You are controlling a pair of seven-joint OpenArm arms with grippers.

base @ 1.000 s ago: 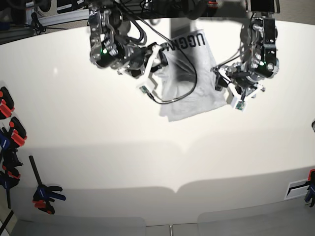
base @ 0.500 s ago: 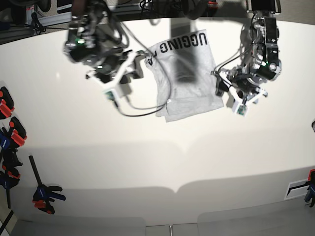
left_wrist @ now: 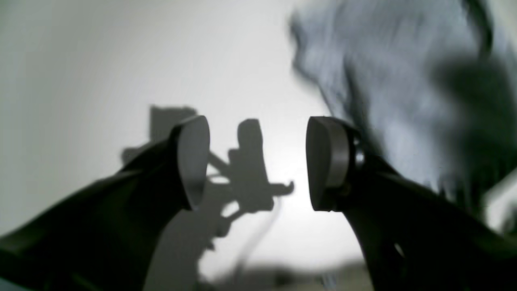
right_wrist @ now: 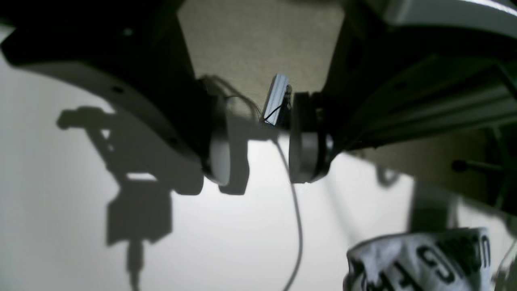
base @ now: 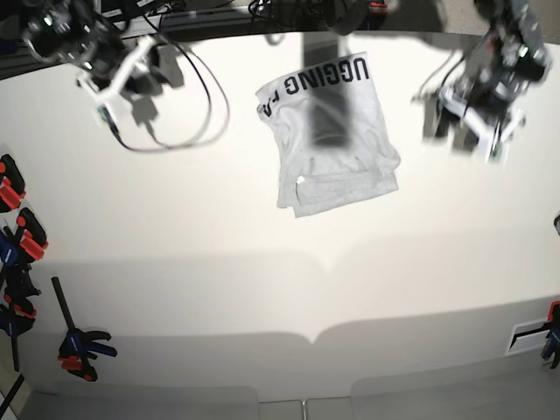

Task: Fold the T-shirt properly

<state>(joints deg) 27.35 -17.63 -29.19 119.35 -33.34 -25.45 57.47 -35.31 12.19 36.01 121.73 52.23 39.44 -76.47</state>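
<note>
I see the T-shirt (base: 331,136) lying folded on the white table (base: 219,262), upper centre of the base view, lettering along its top edge. My left gripper (left_wrist: 256,161) hangs at upper right, jaws wide, empty. My right gripper (right_wrist: 258,151) sits upper left, jaws parted, holding nothing.

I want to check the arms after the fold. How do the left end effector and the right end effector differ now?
The left end effector has its pads wide apart; the right end effector shows a narrower gap. In the base view the left one is closer to the T-shirt than the right one. Both hold nothing and are off the shirt.
</note>
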